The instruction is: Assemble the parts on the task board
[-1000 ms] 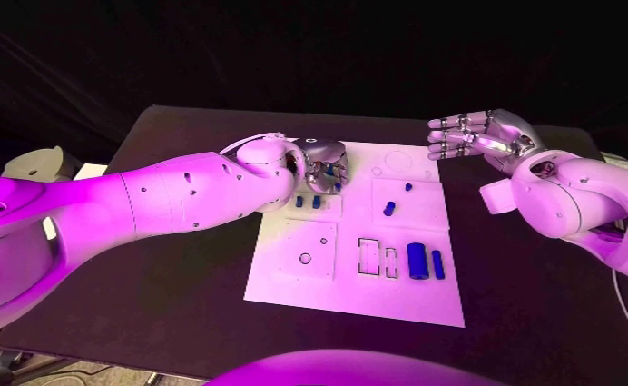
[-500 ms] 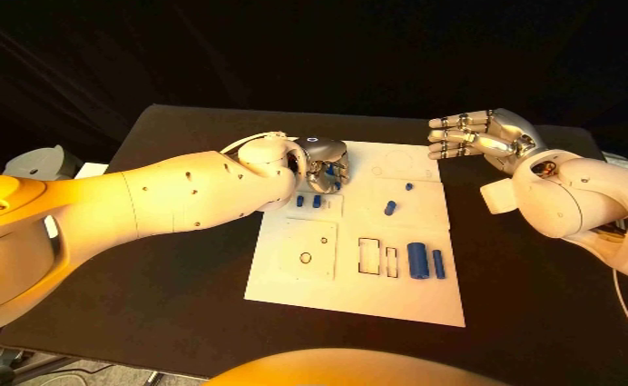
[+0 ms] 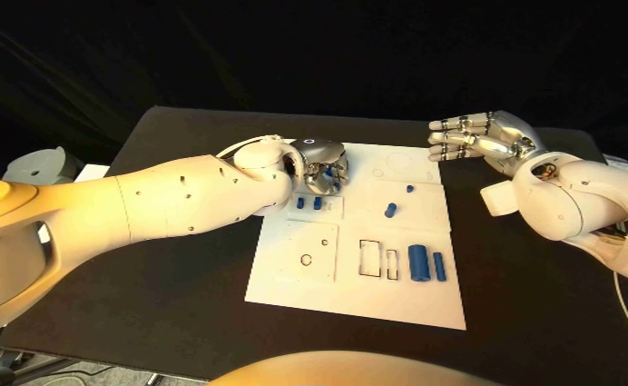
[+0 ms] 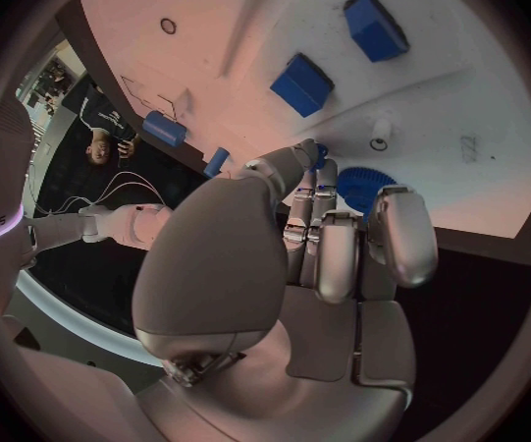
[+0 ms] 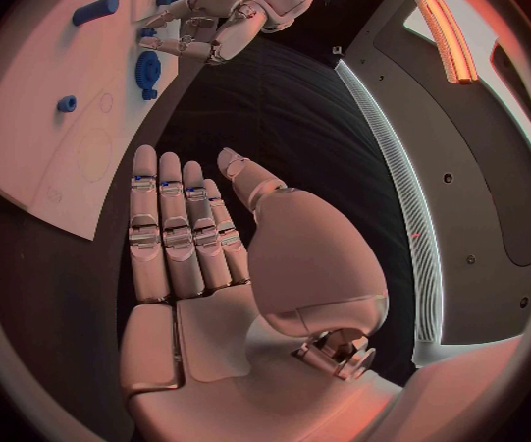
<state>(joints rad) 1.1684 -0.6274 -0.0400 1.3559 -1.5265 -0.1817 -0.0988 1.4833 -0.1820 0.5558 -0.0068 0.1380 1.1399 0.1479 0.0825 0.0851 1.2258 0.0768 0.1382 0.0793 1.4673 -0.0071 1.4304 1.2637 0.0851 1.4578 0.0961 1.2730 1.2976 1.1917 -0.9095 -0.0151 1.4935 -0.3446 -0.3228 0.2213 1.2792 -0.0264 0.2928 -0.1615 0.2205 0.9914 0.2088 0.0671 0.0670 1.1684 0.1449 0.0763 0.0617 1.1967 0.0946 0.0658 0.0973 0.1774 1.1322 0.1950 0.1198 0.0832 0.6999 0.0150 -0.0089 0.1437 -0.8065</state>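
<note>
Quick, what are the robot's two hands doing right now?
Left hand: fingers curled over the task board, near a blue gear; a grip cannot be told.
Right hand: open, holding nothing.

This looks like a robotics lab or demonstration booth rather than a home or shop. In the head view a black table [image 3: 171, 250] fills the lower half of the frame, and a black drape hangs behind it across the whole upper half. At the centre of the table lies a white task board [image 3: 360, 291] with outlined slots, a test fixture. In the upper right of the right wrist view, a glowing orange light strip [image 5: 443, 29] runs along what may be a grey panel.
</note>
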